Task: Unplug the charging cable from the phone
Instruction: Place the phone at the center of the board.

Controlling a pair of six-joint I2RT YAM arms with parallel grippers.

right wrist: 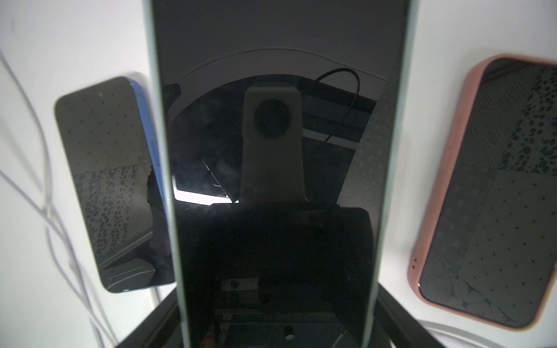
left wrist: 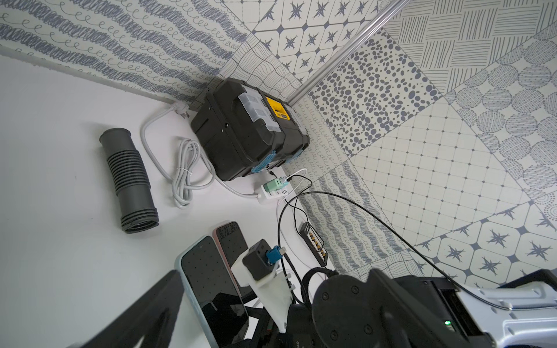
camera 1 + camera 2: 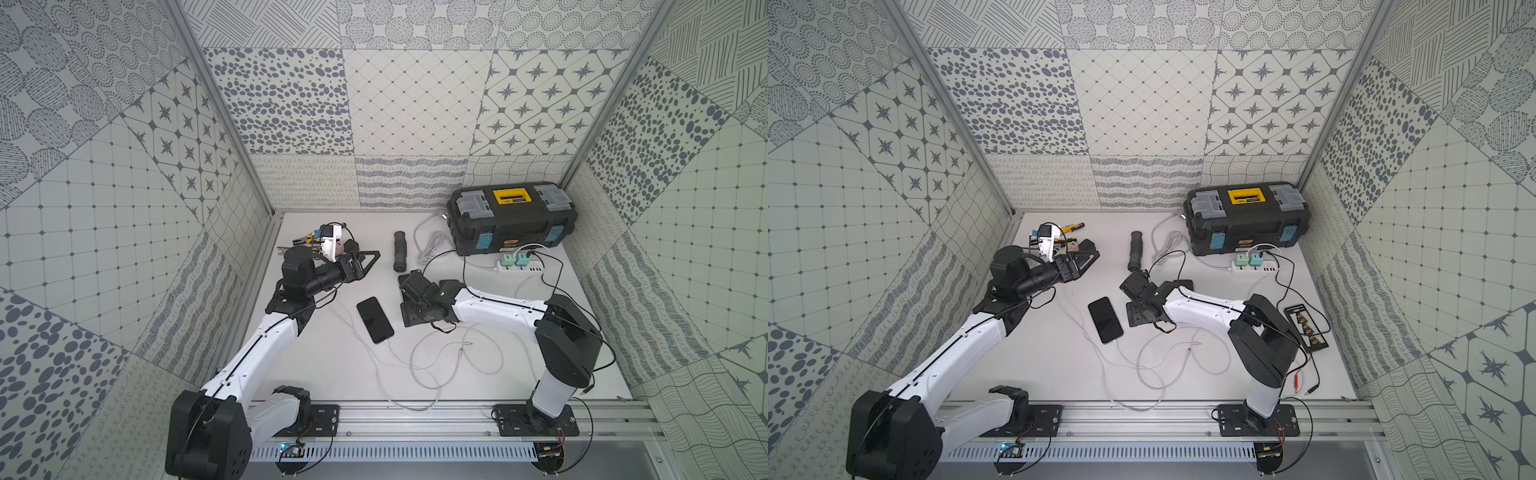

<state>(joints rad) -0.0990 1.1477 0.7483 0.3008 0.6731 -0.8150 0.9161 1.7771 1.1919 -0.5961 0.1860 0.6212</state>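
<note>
A dark phone [image 1: 277, 150] with a pale edge lies lengthwise between the jaws of my right gripper [image 1: 275, 301], which press against its long sides. In both top views that gripper [image 3: 413, 311] points down at the table's middle and covers this phone; its port is hidden. Just left of it lies a second phone [image 3: 375, 319] with a blue edge. A white charging cable [image 3: 385, 341] is plugged into its near end. My left gripper [image 3: 368, 262] hangs open and empty above the back left, apart from both phones.
A pink-cased phone [image 1: 488, 192] lies right of the held one. Loose white cables [image 3: 440, 361] loop across the front. A black toolbox [image 3: 512, 216], power strip [image 3: 519, 266], grey hose [image 3: 400, 251] and coiled cord [image 3: 432, 245] stand at the back, hand tools [image 3: 309, 239] back left.
</note>
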